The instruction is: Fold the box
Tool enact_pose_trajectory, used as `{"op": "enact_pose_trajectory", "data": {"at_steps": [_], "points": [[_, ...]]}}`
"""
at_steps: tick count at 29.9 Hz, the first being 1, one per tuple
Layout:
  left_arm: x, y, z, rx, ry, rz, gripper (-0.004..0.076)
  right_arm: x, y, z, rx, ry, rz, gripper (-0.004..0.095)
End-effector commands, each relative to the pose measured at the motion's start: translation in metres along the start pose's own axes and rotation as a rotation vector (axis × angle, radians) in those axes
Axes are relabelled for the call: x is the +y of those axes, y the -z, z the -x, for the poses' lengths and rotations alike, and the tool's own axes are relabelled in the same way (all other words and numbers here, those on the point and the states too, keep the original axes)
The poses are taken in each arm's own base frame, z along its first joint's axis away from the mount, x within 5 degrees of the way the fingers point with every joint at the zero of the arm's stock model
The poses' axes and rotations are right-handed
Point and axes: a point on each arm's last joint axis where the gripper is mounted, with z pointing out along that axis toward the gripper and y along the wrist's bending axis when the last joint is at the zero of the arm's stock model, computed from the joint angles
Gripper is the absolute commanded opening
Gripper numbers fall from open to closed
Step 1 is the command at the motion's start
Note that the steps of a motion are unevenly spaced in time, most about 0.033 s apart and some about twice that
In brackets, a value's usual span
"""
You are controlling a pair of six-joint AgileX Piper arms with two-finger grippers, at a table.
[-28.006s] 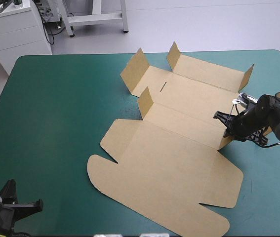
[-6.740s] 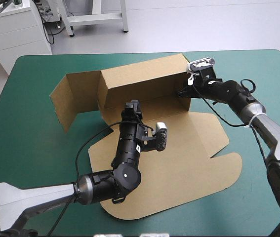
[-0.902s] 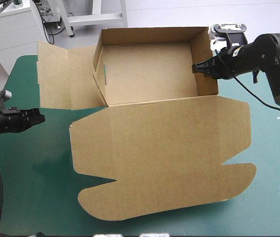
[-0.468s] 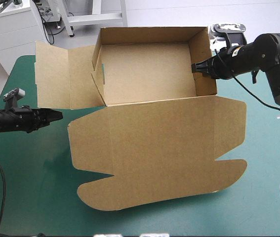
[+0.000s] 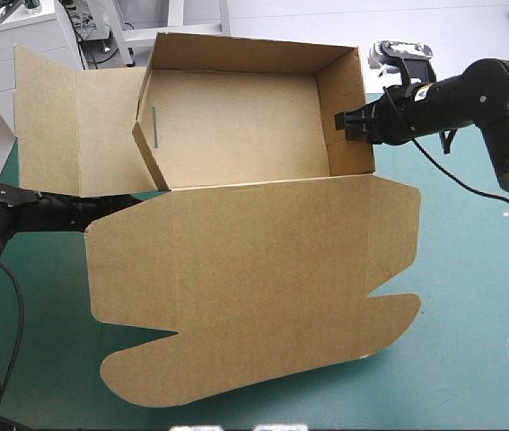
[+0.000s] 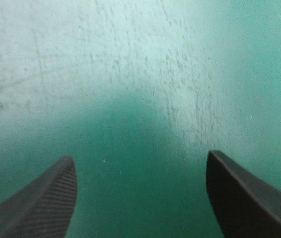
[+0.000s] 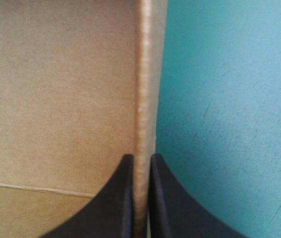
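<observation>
Shifted left, box (image 5: pixel 236 269) wall sits between right fingers (image 7: pixel 120 203).

hand (image 7: pixel 140 198) pinches the brown box (image 7: pixel 56 89) wall's edge, teal-green cover (image 7: pixel 229 99) beside.

A brown cardboard box (image 5: pixel 236 126), partly folded into an open tray with a bare floor. Its right wall (image 5: pixel 351 99) stands upright, its thin edge pinched between the black fingers (image 7: pixel 123 198) of the right gripper (image 7: pixel 140 159). The floor and far wall stretch away on the inner side of those fingers. On the side farthest from them, the left wall (image 5: pixel 149 135) leans inward, cut by a narrow slot, and an untucked panel (image 5: pixel 57 126) stands out beyond it. The broad lid (image 5: pixel 254 287) spreads open from the tray, nearer the robot than the fingers, ending in two rounded tabs.
</observation>
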Motion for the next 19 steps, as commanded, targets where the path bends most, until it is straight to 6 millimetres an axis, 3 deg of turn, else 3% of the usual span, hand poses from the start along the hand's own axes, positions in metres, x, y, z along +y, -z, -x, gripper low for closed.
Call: {"op": "enact_pose_trajectory", "data": {"at_steps": [1,10,19], "points": [[-0.020,0.014,0.017,-0.135,0.018,-0.062,0.0523,0.012,0.026,0.002,-0.069,0.015,0.035,-0.0017],[-0.060,0.037,0.041,-0.194,-0.056,-0.306,0.0523,0.002,0.026,0.002,-0.065,0.043,-0.072,-0.0017],[-0.091,0.055,0.047,-0.207,-0.115,-0.553,0.0523,-0.008,0.019,0.003,-0.047,0.051,-0.153,-0.0018]]}}
